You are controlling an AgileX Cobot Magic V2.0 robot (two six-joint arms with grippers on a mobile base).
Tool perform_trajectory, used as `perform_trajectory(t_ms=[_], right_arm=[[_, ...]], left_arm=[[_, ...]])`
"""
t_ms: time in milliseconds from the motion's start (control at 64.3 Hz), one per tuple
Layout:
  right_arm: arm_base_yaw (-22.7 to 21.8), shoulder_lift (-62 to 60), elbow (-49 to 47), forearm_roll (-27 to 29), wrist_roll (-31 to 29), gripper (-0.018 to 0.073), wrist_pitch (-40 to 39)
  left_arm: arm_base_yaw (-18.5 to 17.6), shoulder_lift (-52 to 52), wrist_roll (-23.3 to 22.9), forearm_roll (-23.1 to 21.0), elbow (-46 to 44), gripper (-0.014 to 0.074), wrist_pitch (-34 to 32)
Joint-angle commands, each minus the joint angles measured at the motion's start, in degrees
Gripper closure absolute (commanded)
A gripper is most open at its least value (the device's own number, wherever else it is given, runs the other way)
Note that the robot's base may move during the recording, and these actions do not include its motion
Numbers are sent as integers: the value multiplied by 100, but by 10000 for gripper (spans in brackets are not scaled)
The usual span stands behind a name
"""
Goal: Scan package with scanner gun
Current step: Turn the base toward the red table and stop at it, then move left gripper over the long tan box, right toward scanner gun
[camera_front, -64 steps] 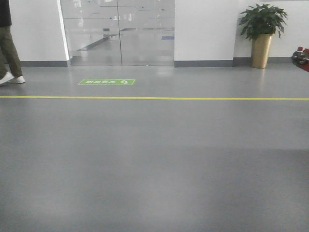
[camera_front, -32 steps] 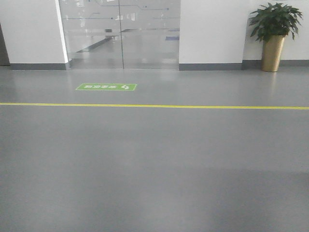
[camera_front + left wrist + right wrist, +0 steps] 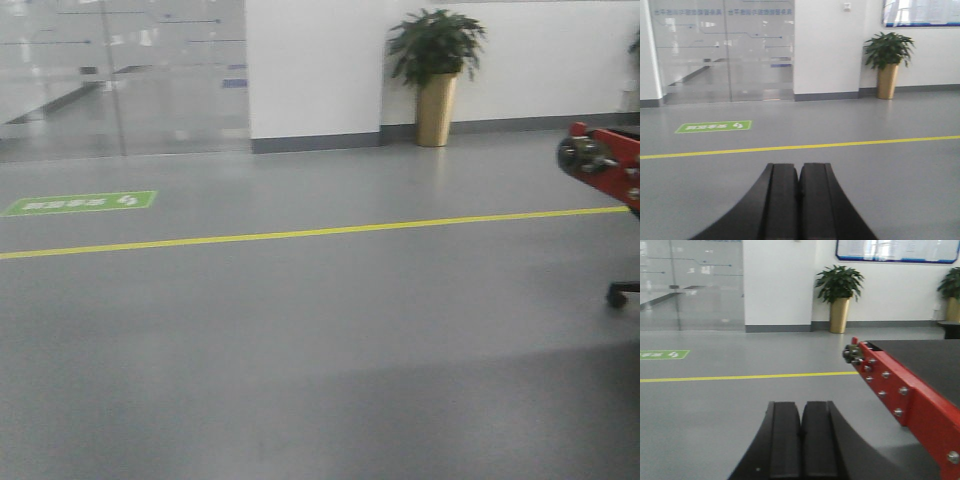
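Patience pays here: with neither package nor scanner gun in view and both the left pincer (image 3: 799,200) and right pincer (image 3: 801,440) pressed shut and empty, you should steer toward the red-edged desk (image 3: 900,390) at three o'clock before reaching.

All three views sit low, facing forward, sharing the yellow line (image 3: 300,233) and potted plant (image 3: 435,75).
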Motion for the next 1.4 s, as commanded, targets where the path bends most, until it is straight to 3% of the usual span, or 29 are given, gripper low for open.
perform_trajectory(t_ms=[0,1385], right_arm=[[-8,-16,-5,5,-5,721,-96],[-8,-16,-5,5,-5,721,-96]], left_arm=[[-27,-20,-30,-36,-15,708,-98],[-27,-20,-30,-36,-15,708,-98]])
